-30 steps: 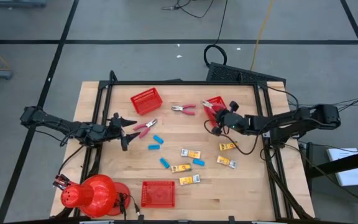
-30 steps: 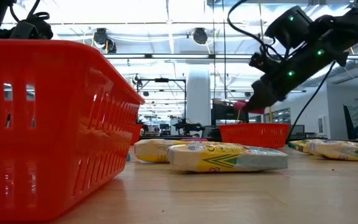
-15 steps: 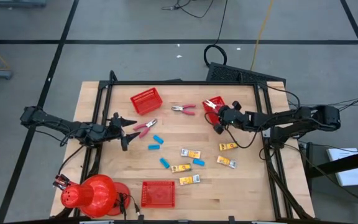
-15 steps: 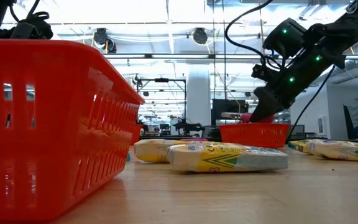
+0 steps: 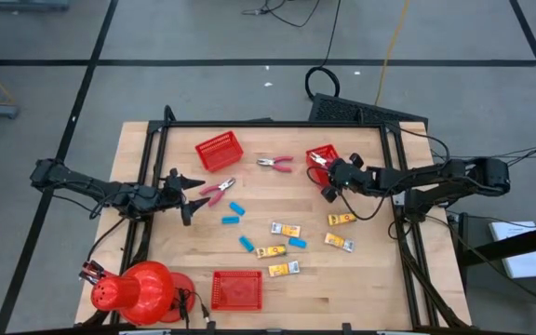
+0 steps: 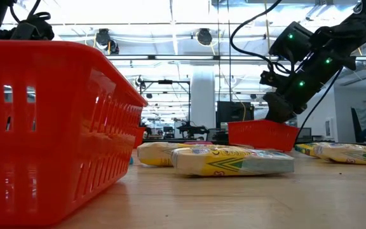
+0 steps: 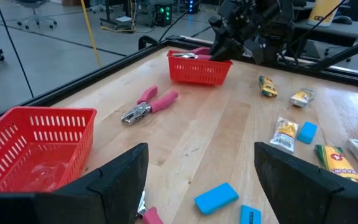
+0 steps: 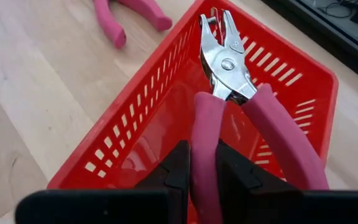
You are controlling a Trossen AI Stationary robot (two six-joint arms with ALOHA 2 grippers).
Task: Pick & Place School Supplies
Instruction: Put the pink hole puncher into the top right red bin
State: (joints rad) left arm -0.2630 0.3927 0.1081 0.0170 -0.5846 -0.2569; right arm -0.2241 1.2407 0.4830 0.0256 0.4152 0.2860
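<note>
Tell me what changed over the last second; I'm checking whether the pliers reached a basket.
The right gripper, shut on pink-handled pliers, moved down over the right-hand red basket, lowering the pliers inside. The basket now looks tilted in the low view. The pliers aren't released. The left gripper stayed open near the other pliers; the loose supplies didn't move.

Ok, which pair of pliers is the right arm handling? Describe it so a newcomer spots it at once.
Start at the red basket near the table's far right corner, where the right gripper sits. The held pliers are the pink-handled pair pinched by one handle, metal nose pointing into that basket. The other two pairs lie loose on the bare wood.
</note>
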